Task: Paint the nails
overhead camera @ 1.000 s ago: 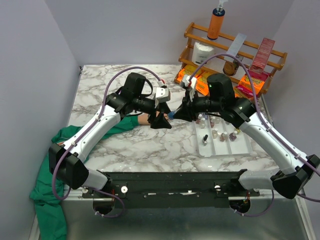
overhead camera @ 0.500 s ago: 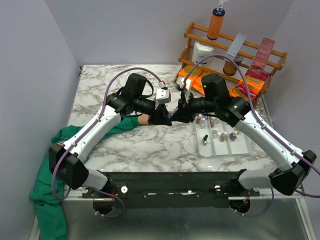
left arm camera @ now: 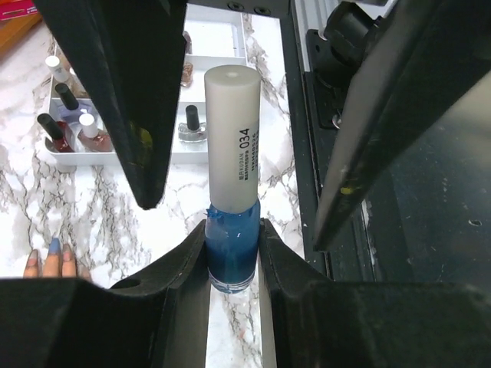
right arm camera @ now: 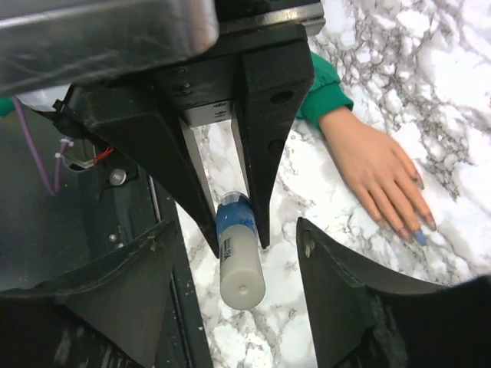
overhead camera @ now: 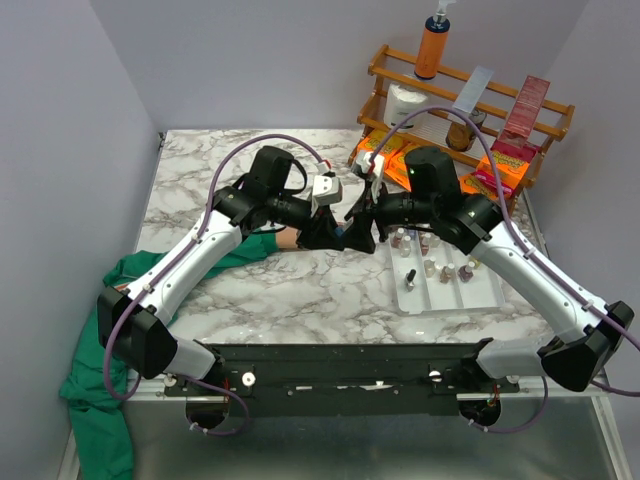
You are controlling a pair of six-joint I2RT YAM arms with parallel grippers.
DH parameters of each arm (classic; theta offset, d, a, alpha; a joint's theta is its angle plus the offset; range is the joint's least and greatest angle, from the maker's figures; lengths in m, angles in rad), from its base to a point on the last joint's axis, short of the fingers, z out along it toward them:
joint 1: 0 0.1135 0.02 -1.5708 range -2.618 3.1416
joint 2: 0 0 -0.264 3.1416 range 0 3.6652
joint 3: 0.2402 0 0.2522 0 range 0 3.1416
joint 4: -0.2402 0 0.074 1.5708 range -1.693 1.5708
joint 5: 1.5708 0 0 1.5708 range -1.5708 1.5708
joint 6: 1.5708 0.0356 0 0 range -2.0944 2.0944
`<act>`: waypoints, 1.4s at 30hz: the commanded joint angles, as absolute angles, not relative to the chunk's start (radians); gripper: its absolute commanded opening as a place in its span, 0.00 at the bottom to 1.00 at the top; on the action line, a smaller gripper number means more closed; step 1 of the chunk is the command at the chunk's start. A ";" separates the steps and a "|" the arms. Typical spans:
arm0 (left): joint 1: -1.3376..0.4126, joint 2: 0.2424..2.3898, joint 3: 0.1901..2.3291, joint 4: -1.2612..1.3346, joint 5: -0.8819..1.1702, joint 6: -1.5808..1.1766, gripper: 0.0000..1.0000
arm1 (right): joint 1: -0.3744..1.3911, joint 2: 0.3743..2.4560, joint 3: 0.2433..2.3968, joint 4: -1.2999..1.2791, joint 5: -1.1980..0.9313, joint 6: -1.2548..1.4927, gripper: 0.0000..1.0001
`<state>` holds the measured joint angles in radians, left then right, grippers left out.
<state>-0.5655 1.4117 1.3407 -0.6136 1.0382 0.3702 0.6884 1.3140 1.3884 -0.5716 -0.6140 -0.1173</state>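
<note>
My left gripper (left arm camera: 232, 230) is shut on the glass base of a blue nail-polish bottle (left arm camera: 231, 257), whose long white cap (left arm camera: 230, 138) points toward the right arm. In the right wrist view my right gripper (right arm camera: 238, 228) stands open, its fingers on either side of the cap (right arm camera: 241, 272) and clear of it. The peach fake hand (right arm camera: 380, 172) with a green sleeve (right arm camera: 326, 96) lies flat on the marble beside them. Among the nails, one fingertip (right arm camera: 420, 238) shows blue. In the top view both grippers (overhead camera: 330, 235) (overhead camera: 358, 232) meet at mid-table, hiding the bottle.
A white tray (overhead camera: 490, 290) with several small polish bottles lies right of the grippers. At the back right a wooden rack (overhead camera: 470, 110) holds an orange pump bottle and packets. Green cloth (overhead camera: 100, 380) hangs over the table's near left edge.
My left gripper has shut on the blue bottle's base. My right gripper, which was shut on the cap, has opened and let it go.
</note>
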 commanded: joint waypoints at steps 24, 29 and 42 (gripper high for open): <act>-0.581 1.318 1.285 -0.486 0.726 0.210 0.00 | 0.675 1.216 1.272 -0.242 -0.247 0.437 0.57; -0.581 1.316 1.293 -0.488 0.724 0.210 0.00 | 0.675 1.236 1.278 -0.241 -0.278 0.440 0.47; -0.581 1.330 1.305 -0.476 0.730 0.192 0.00 | 0.675 1.230 1.236 -0.239 -0.287 0.436 0.39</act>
<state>-0.5766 1.3441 1.2915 -0.4961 0.7296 0.2104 0.6785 1.2285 1.2446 -0.2596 -0.2752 0.4362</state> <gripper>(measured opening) 0.335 0.456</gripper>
